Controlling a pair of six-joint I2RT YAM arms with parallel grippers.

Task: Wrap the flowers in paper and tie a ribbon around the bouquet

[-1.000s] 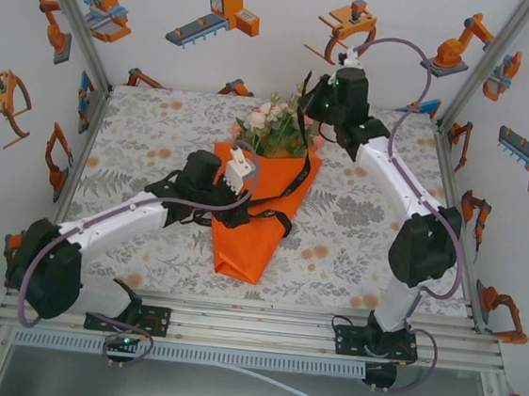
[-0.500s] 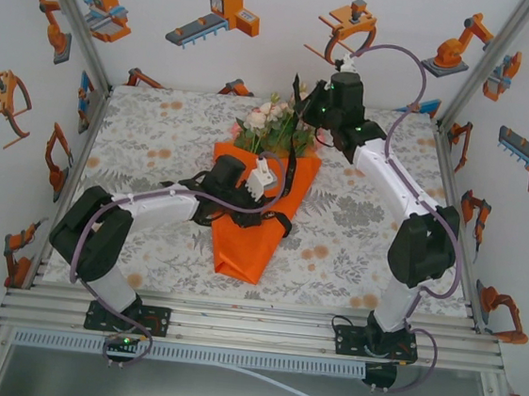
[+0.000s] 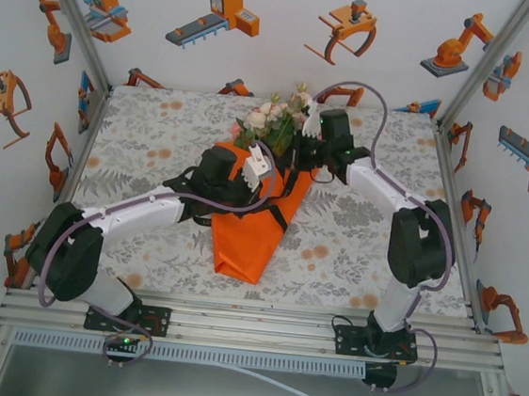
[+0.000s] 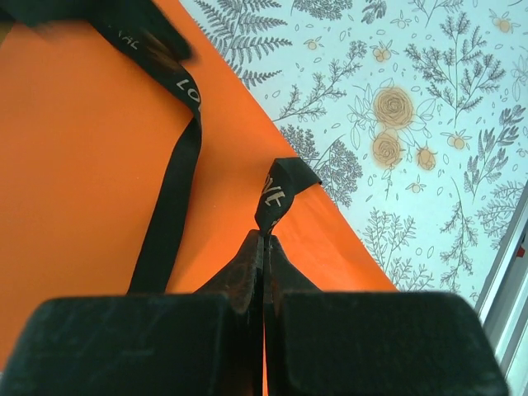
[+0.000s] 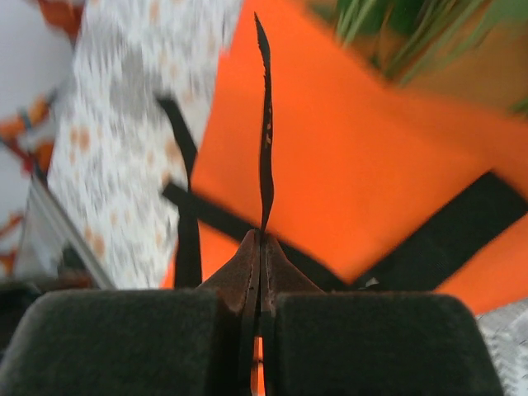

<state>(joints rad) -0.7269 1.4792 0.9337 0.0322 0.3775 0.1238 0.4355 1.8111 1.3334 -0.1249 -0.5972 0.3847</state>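
Left wrist view has the left gripper clenched, its jaws flat together on a short end of the black ribbon. A longer stretch of the same ribbon runs loose over the orange paper beside it, and the floral tablecloth shows beyond the paper's edge. In the top external view this gripper sits over the upper left part of the bouquet, which lies mid-table with its point toward the near edge and its wide rim toward the back. The paper is folded into a cone round the stems, and the flowers, pink and white with green leaves, stand out above the rim. A black band crosses the cone about halfway down, so the ribbon seems to be passed round the bouquet. Further right, the right gripper is at the cone's rim just beside the blossoms. The right wrist view has its jaws pinched shut on a thin strand of ribbon that rises edge-on from between them. By these signs the wrapping is done and the ribbon is round the cone, one part in each gripper. The tying itself is left, for no finished knot or bow can be made out, and whether the ends are crossed cannot be told.
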